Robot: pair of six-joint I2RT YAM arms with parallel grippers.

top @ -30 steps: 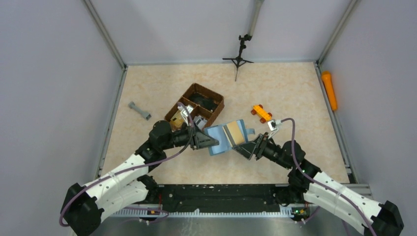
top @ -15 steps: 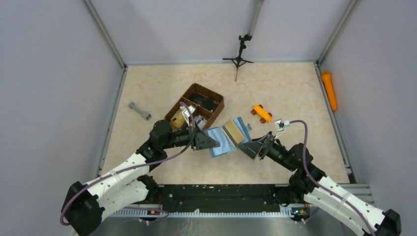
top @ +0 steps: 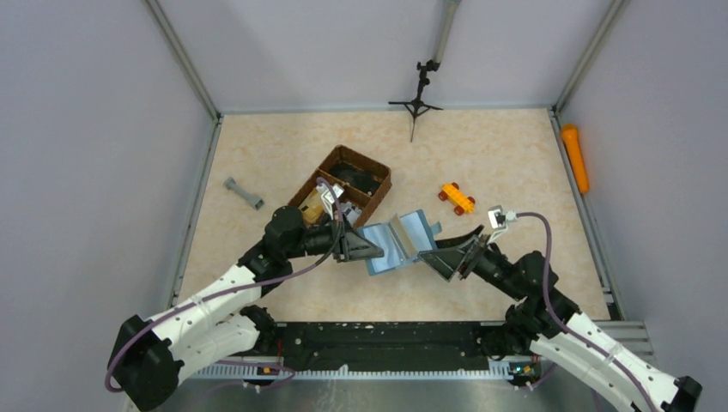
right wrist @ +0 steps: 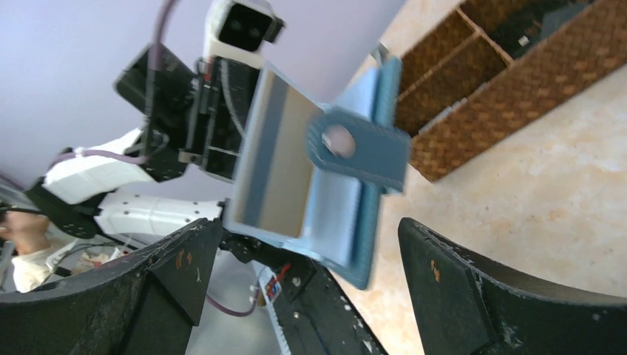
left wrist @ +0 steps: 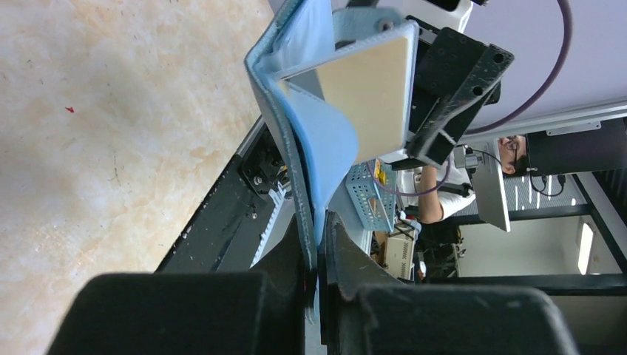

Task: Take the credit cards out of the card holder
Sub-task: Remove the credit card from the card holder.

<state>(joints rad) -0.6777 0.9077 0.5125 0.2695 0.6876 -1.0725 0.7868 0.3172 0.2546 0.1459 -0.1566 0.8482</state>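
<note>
**Walled Table Enclosure**

A beige marbled table [top: 498, 154] is enclosed on three sides by plain lilac-grey walls [top: 343, 51], which are joined by metal corner rails [top: 182, 60]. A black frame [top: 386, 336] is fixed along the near edge. The scene is evenly lit.

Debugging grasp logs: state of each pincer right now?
Left pincer: closed, clamping the card holder edge.
Right pincer: open, holding nothing.

Your left arm [top: 204, 304] and right arm [top: 592, 342] wear white shells over black joints, with a purple cable [left wrist: 566, 22] trailing along each. Both the left pincer [top: 379, 251] and right pincer [top: 446, 251] are matte black. The right one's wedge-shaped fingers [right wrist: 473, 296] carry small orange marks.
</note>
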